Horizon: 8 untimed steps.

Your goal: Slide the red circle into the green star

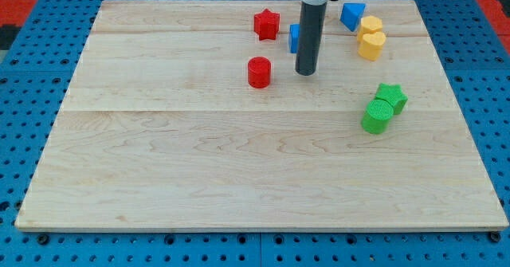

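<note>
The red circle point(259, 72) sits on the wooden board point(199, 171), above its middle. The green star point(391, 96) is at the view's right, touching a green circle point(378, 115) just below and left of it. My tip point(306, 72) rests on the board just right of the red circle, with a small gap between them. The rod rises straight up from the tip to the view's top.
A red star point(266, 24) lies above the red circle. A blue block point(293, 37) is partly hidden behind the rod. A blue block point(352, 15) and two yellow blocks point(370, 25) point(371, 45) sit at the top right.
</note>
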Motion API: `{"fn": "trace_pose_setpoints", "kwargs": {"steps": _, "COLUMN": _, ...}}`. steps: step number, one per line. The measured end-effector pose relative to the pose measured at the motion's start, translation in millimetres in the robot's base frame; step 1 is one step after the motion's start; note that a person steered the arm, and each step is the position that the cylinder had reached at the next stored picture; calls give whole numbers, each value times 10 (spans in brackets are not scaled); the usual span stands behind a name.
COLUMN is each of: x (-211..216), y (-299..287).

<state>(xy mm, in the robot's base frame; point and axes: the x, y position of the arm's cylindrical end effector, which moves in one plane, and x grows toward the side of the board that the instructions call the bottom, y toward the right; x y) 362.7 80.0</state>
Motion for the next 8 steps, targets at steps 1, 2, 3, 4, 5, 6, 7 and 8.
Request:
{"fn": "trace_pose_setpoints", "kwargs": {"steps": 1, "x": 0, "y": 13}}
{"fn": "trace_pose_setpoints", "kwargs": {"steps": 2, "x": 0, "y": 14}}
{"fn": "trace_pose_setpoints", "kwargs": {"steps": 3, "x": 0, "y": 42}}
{"fn": "trace_pose_setpoints", "kwargs": {"steps": 4, "x": 0, "y": 44}}
{"fn": "trace_pose_setpoints", "kwargs": {"steps": 5, "x": 0, "y": 47}}
{"fn": "trace_pose_setpoints", "kwargs": {"steps": 6, "x": 8, "y": 192}}
{"fn": "trace_pose_setpoints", "kwargs": {"steps": 7, "x": 17, "y": 398}}
{"fn": "trace_pose_setpoints", "kwargs": {"steps": 8, "x": 18, "y": 515}}
